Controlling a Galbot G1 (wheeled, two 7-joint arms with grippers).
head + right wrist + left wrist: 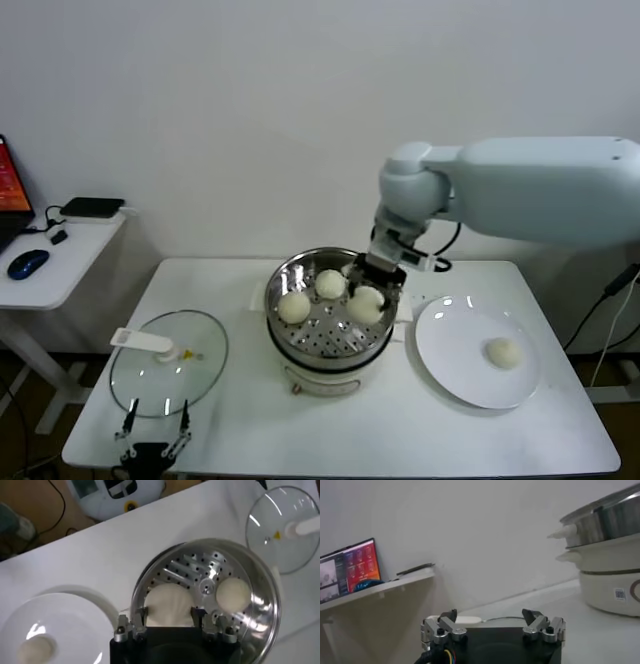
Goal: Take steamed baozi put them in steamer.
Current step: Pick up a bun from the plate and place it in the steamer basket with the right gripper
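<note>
A plain white wall backs the white rectangular tabletop [330, 420] I am working over. At its middle sits the round shiny stainless-steel steamer basket with the perforated bottom [330, 335], on its white pot base.

Three of the small, smooth, cream-white steamed baozi are inside it: one at nine o'clock in the basket [293, 307], one at twelve o'clock [330, 284], and one at three o'clock [366, 303]. That last one is the bun my right tool [170, 614] is clenched on; in the right wrist view it fills the gap between the two fingers [168, 605], low over the holes of the basket floor. I judge it is resting on or just above the floor, but I cannot tell which.

The fourth bun [503, 352] lies alone on the flat round white plate [450, 370], which stands just beside the steamer at three o'clock.

So two buns are placed, the third is being set down and not yet let go, and one is left to fetch from the plate.

The round glass lid with the white handle [168, 362] lies at nine o'clock from the steamer, well apart. My left tool [494, 627] is parked low at the tabletop's near edge, about seven o'clock from the steamer, fingers spread and holding nothing.
</note>
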